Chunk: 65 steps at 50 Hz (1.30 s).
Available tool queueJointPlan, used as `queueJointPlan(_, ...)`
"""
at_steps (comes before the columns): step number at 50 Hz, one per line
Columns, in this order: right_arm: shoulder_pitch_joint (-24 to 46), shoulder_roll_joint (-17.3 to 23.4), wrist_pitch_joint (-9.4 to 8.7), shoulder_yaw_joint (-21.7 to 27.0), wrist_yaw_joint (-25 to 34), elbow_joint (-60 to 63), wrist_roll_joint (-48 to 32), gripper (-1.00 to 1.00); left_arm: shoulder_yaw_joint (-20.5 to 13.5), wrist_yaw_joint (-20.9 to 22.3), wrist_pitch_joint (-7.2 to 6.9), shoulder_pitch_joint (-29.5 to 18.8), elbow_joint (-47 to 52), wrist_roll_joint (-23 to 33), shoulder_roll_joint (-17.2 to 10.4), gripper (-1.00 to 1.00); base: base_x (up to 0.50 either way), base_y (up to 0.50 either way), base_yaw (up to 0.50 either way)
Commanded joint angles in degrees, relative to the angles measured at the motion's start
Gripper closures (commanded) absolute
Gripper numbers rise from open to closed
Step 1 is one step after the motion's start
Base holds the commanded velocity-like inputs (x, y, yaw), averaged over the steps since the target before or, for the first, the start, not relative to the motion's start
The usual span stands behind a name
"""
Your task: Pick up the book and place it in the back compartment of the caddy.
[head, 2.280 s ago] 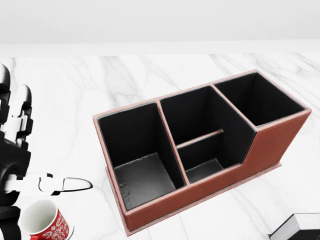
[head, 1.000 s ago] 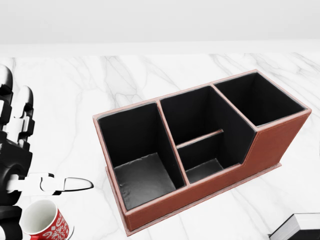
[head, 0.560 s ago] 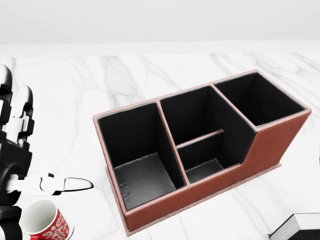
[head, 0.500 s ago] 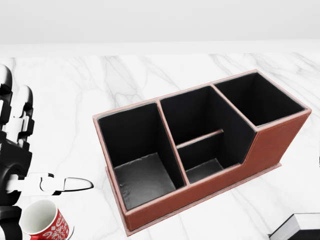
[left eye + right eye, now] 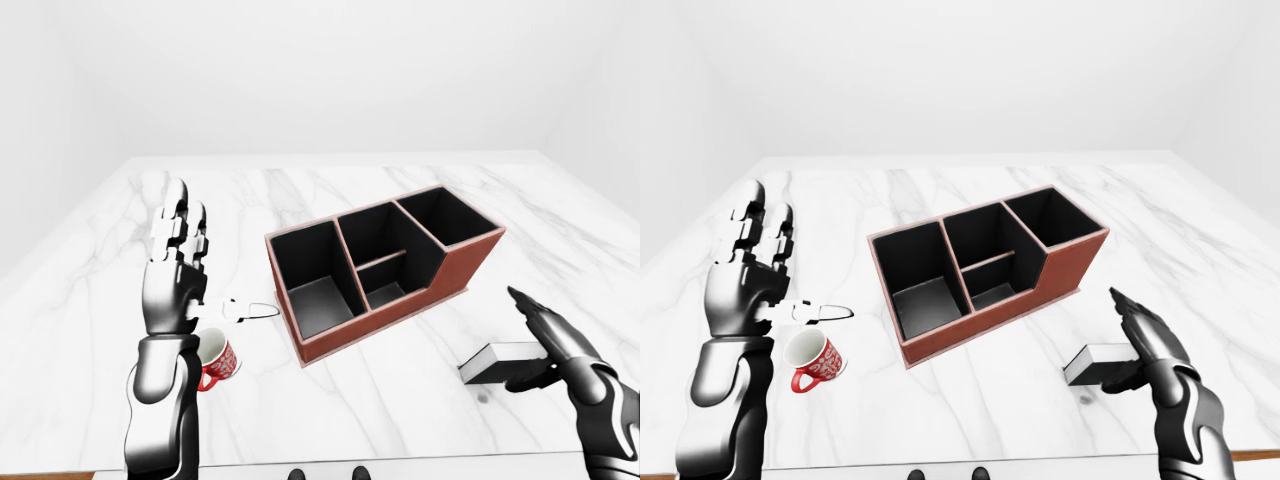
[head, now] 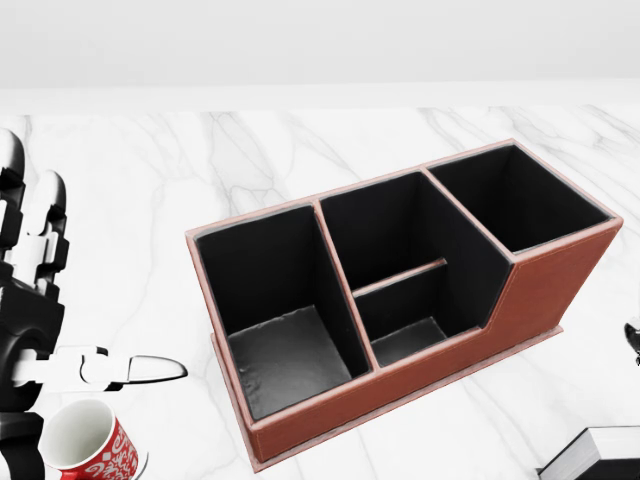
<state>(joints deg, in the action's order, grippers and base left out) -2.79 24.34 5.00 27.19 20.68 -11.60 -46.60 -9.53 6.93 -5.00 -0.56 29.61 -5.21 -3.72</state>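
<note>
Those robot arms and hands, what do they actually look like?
Both arms are glossy dark metallic grey, rounded like armour. The left hand has a dark palm and three chunky fingers of white and black segments. The right hand looks darker, with slim tapered fingers. No cables or markings show.

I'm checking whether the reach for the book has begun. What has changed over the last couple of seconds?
The right hand has just entered the head view's right edge, above the book, not holding it. The caddy, mug and raised, open left hand are unchanged.

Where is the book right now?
The book lies flat on the marble table, low on the right of the right-eye view, beside the open right hand and below-right of the caddy.
</note>
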Motion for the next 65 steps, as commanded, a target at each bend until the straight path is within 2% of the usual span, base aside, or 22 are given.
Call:
queueJointPlan(1,-0.17,0.00,0.00,-0.51,-0.35,-0.81,-0.05,-0.29,-0.08,0.05,0.00,-0.04,-0.11,0.02,-0.02,-1.00,0.00,0.00,0.00)
queueJointPlan(2,-0.19,-0.01,0.00,-0.54,-0.29,-0.83,-0.06,0.20,-0.10,0.05,0.00,-0.07,-0.09,-0.02,-0.01,-1.00,0.00,0.00,0.00)
queueJointPlan(3,-0.22,-0.01,0.00,-0.54,-0.31,-0.80,-0.06,1.00,-0.09,0.03,0.00,-0.06,-0.01,-0.02,-0.01,-1.00,0.00,0.00,0.00)
queueJointPlan(29,-0.97,-1.03,0.00,0.63,1.74,3.23,0.07,1.00,-0.29,-0.01,0.00,-0.20,0.06,-0.21,-0.10,-1.00,0.00,0.00,0.00)
queueJointPlan(53,-2.12,-6.80,0.00,3.73,14.37,26.37,-0.87,1.00,0.04,-0.04,0.00,0.09,0.36,-0.14,0.08,-1.00,0.00,0.00,0.00)
queueJointPlan(62,-0.19,-6.89,0.00,2.35,16.63,29.72,-1.69,1.00,0.11,0.05,0.00,0.13,0.03,-0.05,0.10,-1.00,0.00,0.00,0.00)
queueJointPlan(65,0.39,-7.15,-0.77,1.50,17.87,31.66,-2.01,1.00,0.02,0.02,0.00,0.11,0.21,-0.11,0.07,-1.00,0.00,0.00,0.00)
